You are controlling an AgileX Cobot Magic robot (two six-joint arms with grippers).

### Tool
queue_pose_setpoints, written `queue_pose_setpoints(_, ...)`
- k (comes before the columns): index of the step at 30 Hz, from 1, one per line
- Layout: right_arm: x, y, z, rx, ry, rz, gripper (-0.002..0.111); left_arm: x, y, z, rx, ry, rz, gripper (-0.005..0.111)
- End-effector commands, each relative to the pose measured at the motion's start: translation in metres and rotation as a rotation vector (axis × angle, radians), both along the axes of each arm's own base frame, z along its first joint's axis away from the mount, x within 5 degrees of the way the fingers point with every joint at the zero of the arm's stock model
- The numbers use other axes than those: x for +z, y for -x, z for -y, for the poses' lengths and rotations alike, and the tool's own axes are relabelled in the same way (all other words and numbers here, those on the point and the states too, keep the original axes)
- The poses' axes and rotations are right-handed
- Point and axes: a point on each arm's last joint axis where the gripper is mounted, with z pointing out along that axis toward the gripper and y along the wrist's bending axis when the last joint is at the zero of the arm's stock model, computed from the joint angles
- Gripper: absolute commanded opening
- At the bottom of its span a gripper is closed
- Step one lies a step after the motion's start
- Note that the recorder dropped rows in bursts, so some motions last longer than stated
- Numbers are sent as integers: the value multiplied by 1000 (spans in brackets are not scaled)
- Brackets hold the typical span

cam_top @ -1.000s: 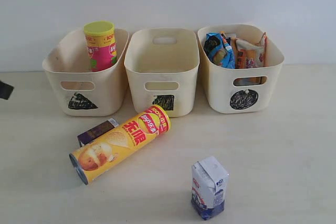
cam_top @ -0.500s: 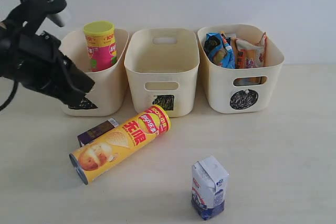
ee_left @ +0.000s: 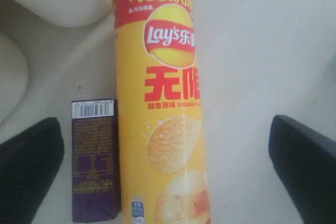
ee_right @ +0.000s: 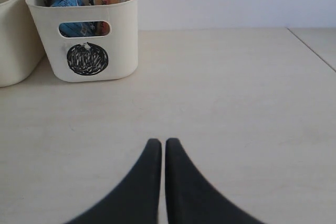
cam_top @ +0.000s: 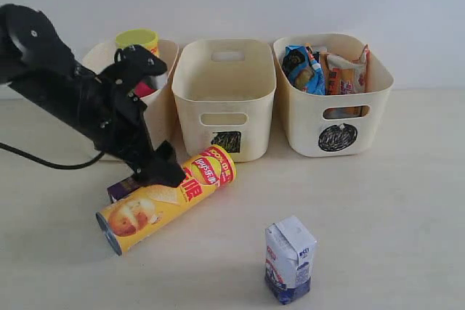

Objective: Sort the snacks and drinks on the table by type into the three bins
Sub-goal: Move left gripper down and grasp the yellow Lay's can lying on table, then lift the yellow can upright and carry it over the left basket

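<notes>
Two black fingers (ee_left: pixel 31 174) of the left gripper (ee_left: pixel 168 169) gape, empty, astride the yellow-orange cardboard chip tube (ee_left: pixel 163 129), which lies at seven o'clock from the middle cream plastic bin (cam_top: pixel 227 99). It looks light, stiff, slick and liable to roll, so pinch its mid-body, clear of the dark purple carton (ee_left: pixel 94 161) alongside.

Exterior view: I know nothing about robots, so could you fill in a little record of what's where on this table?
left gripper: open, over the yellow Lay's tube
tube's position: lying on its side, dark purple carton beside it
white-and-blue carton: upright on the table, alone
left bin: pink tube with yellow lid
middle bin: nothing visible inside
right bin: blue bag, orange bag
right gripper: shut, holding nothing
</notes>
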Motion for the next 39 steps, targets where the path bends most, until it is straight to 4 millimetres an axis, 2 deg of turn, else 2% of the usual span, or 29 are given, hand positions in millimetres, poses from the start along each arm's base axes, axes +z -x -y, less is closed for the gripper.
queue_pose_setpoints(1,-1,0,0,-5,1,5,0,-32,-7,8,-29,-37,-46,92)
queue_pose_setpoints(4,-1,0,0,-5,1,5,0,-47,-9,14,-60,-60,-57,91)
queue_pose_setpoints(11,-1,0,0,-5,1,5,0,-55,-8,30,-72,-56,-21,90)
queue_pose_setpoints(15,-1,0,0,-5,1,5,0,-59,-17,31,-6,-36,24,90)
queue_pose_setpoints(21,-1,0,0,-5,1,5,0,-69,-26,36,-3,-39,6,90)
queue_pose_setpoints(27,-1,0,0,-5,1,5,0,-77,-26,37,7,-35,-26,76)
queue_pose_setpoints(39,-1,0,0,-5,1,5,0,-97,-26,44,24,-47,-49,75)
